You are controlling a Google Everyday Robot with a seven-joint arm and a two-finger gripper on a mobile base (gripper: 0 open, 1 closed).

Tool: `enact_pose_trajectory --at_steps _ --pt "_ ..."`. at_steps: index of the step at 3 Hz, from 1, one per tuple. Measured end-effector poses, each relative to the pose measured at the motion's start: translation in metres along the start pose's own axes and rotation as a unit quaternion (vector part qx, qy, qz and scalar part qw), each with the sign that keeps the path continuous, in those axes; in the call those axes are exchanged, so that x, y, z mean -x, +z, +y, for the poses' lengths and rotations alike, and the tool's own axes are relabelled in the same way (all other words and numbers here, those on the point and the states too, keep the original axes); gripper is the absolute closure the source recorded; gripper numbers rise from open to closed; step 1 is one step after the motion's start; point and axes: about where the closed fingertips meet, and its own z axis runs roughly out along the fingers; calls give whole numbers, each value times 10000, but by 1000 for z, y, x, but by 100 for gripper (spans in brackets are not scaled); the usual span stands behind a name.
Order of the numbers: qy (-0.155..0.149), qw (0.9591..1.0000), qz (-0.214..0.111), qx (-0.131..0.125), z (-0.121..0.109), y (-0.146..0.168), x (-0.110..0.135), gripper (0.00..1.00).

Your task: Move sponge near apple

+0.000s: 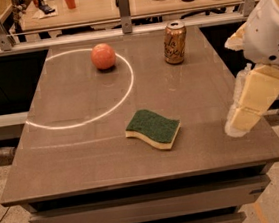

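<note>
Cropped by right frame edge above gripper [249,103], hanging at right side of surface [84,155]; blurred beyond reading across label of can [175,42]

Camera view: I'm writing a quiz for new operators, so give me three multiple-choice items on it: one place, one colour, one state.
1. Where does the sponge lie relative to the apple?
A) touching it
B) apart from it, nearer the front edge of the table
C) on top of it

2. The sponge's top is:
A) dark green
B) blue
C) red

3. The hand is:
A) clamped on the sponge
B) pressing on the apple
C) by the table's right edge, apart from the sponge

Answers:
1 B, bare tabletop separates them.
2 A, green over pale yellow foam.
3 C, it hangs at the right edge.
</note>
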Motion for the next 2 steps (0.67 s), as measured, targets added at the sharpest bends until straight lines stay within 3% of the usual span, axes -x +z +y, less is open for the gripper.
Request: enact_pose_trajectory --at_steps 2 --pt "84 9998 80 -182 35 51 51 0"
